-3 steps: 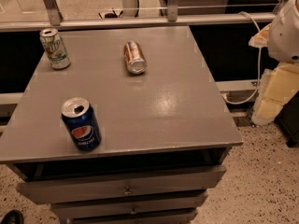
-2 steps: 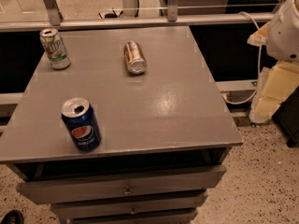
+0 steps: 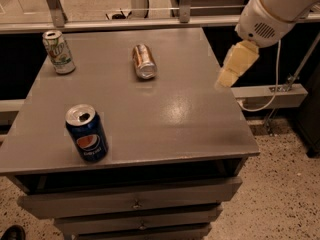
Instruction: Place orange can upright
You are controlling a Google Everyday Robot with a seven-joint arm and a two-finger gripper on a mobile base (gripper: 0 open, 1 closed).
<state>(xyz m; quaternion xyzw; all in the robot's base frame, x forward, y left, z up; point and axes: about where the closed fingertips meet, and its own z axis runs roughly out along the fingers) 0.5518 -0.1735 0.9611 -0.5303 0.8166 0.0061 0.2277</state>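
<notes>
The orange can lies on its side on the grey table top, toward the far middle, its silver end facing the camera. The gripper, with pale yellow fingers, hangs from the white arm over the table's right edge, well to the right of the can and above the surface. It holds nothing.
A dark blue Pepsi can stands upright at the front left. A white-and-green can stands upright at the far left. Drawers sit under the table front. A rail runs behind the table, and cables hang at the right.
The arm and gripper have swung left, from beside the table at the right edge of the view to over the table's right edge. The cans have not moved.
</notes>
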